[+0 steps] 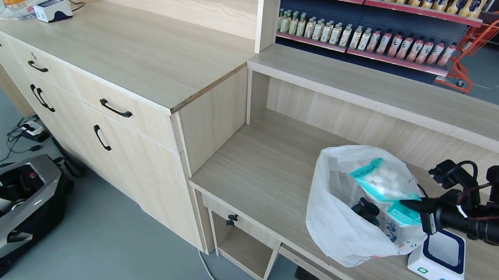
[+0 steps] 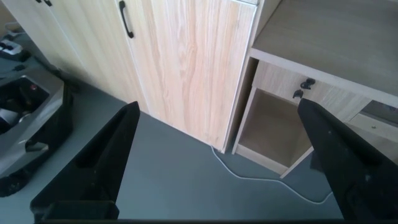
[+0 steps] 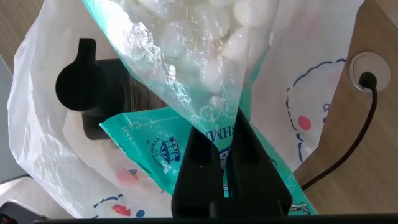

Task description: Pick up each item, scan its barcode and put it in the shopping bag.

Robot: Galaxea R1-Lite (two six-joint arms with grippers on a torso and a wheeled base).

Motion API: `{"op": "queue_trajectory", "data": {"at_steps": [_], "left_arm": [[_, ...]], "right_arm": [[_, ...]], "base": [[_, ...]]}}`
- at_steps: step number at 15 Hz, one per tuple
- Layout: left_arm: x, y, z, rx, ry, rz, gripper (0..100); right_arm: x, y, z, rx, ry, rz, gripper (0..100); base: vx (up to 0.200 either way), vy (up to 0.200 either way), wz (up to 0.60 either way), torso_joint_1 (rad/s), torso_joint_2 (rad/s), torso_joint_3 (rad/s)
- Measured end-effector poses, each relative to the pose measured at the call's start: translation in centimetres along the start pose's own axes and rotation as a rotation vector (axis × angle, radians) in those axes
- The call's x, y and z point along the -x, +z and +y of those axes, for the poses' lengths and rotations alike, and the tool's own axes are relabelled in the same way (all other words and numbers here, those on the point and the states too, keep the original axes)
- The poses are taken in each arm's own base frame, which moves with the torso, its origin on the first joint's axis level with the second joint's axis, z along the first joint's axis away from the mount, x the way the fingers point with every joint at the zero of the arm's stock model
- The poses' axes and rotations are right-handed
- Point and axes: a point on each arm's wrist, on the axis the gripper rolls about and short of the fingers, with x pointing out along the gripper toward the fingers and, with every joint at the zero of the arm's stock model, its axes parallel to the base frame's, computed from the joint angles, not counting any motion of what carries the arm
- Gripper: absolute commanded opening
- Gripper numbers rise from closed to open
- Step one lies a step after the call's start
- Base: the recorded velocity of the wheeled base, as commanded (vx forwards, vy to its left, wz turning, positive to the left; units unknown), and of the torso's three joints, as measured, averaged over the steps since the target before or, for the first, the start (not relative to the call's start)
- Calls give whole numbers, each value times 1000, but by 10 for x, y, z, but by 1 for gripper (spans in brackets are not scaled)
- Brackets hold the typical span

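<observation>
Right hand (image 3: 221, 134) clamping a cotton-ball packet (image 3: 193, 56) at the shopping bag (image 1: 337, 218)

Right hand fingers are pressing together on the teal edge of the clear cotton-ball packet, which is hanging in the open mouth of the white shopping bag. The bag is sitting on the lower desk (image 1: 264, 172), and inside it a dark bottle (image 3: 81, 87) with a black cap is lying against a teal-topped pack (image 3: 155, 149). A white and blue barcode scanner (image 1: 438, 259) is standing just beside the bag. The left hand (image 2: 217, 107) is held high over the grey floor (image 2: 174, 168) near the wooden cabinet (image 2: 186, 62), its fingers spread wide apart and gripping nothing.
</observation>
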Motion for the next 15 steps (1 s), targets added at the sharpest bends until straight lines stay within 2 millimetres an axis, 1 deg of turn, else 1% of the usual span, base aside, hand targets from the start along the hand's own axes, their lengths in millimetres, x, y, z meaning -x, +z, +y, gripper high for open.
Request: {"op": "queue_trajectory", "data": {"at_steps": [2, 8, 15], "left_arm": [[0, 0, 0, 0, 0, 0, 100], [0, 0, 0, 0, 0, 0, 100], [0, 0, 0, 0, 0, 0, 100]], "right_arm": [[-6, 0, -1, 6, 4, -6, 0], [-19, -6, 6, 5, 57, 8, 0], [-31, -13, 5, 16, 58, 3, 0]], "base": [[0, 0, 0, 0, 0, 0], [0, 0, 0, 0, 0, 0], [0, 0, 0, 0, 0, 0]]}}
